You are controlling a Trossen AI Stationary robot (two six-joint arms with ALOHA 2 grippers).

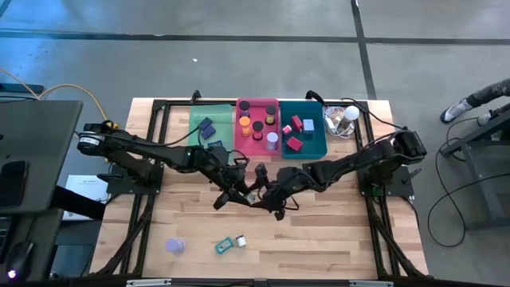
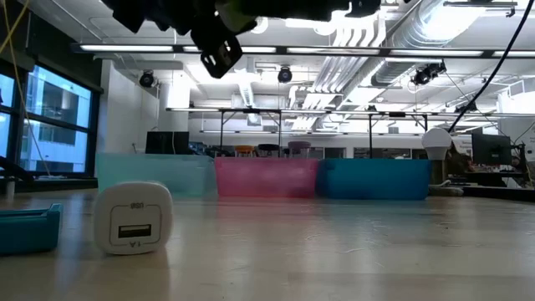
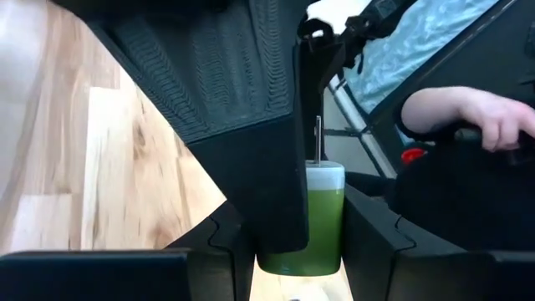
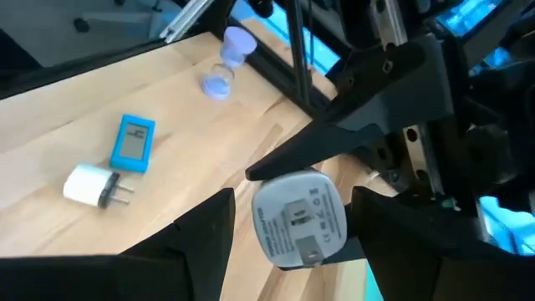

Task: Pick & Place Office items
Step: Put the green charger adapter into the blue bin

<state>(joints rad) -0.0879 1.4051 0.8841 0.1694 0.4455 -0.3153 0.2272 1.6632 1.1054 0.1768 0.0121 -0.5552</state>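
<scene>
A small plug adapter, green with a white cap and a labelled grey-white face, hangs in mid-air over the table's centre (image 1: 256, 192). My left gripper (image 1: 243, 191) comes from the left and is shut on it (image 3: 324, 219). My right gripper (image 1: 271, 196) comes from the right and is open. Its two fingers stand on either side of the adapter (image 4: 297, 219), one with a clear gap. Other office items lie near the table's near edge: a purple piece (image 1: 174, 245), a teal device (image 1: 224, 246) and a white charger (image 1: 240, 239). More sit in the trays. My left gripper pinches the plug adapter between its two fingers, which lie against its green side (image 3: 330, 226). In the right wrist view one left finger (image 4: 351, 117) lies along the adapter's upper edge (image 4: 284, 177). The adapter is lifted clear of the table.
Green (image 1: 199, 112), pink (image 1: 239, 143) and teal (image 1: 320, 147) trays line the far edge, beside a clear lump with a white ball (image 1: 347, 116). The white charger (image 2: 132, 219) and teal device (image 2: 25, 230) sit close to the low camera. A person's hand (image 3: 481, 117) shows beyond the table.
</scene>
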